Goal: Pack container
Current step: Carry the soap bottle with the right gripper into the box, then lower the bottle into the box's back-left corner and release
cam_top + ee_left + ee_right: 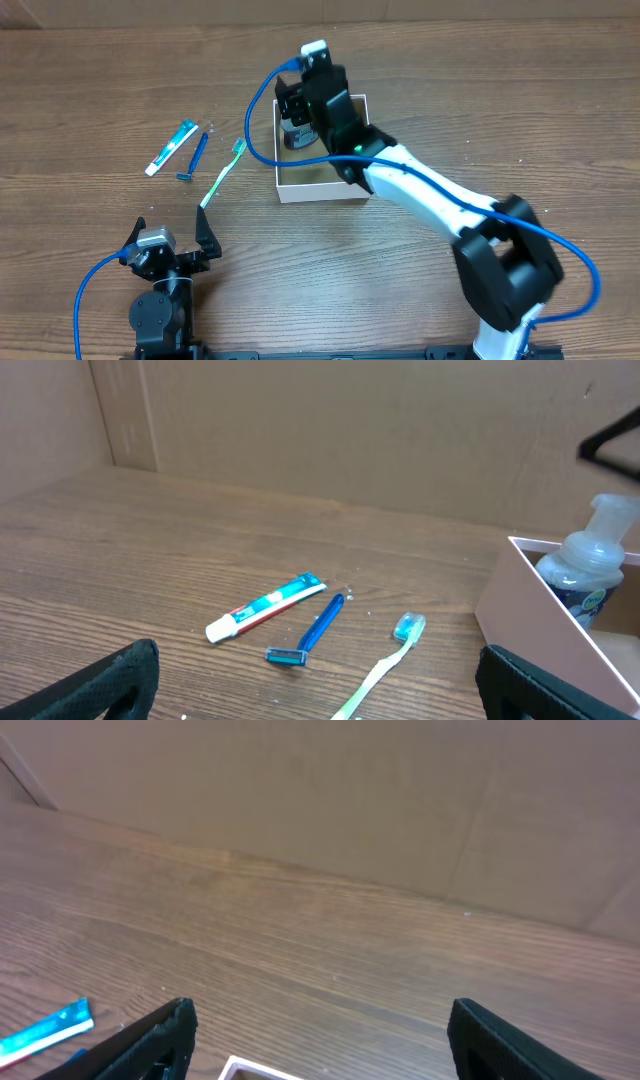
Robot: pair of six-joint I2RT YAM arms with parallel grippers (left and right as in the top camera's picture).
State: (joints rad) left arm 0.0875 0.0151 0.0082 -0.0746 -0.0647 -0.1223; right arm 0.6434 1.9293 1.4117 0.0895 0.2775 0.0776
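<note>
The container [322, 186] is a shallow white-walled box with a brown floor, at the table's middle. A clear bottle with a dark label [297, 135] stands in its far left corner. It also shows in the left wrist view [590, 565], inside the container [525, 605]. My right gripper [300, 112] hovers over that corner, open and empty [320, 1045]; the container's corner [245, 1070] shows below it. A toothpaste tube [170, 147], a blue razor [196, 155] and a green toothbrush [222, 175] lie left of the container. My left gripper [170, 245] is open and empty near the front edge.
In the left wrist view the toothpaste [265, 607], razor [312, 632] and toothbrush [385, 665] lie ahead of the open jaws [320, 700]. Cardboard walls stand behind the table. The right arm's blue cable loops beside the container's left wall [262, 120].
</note>
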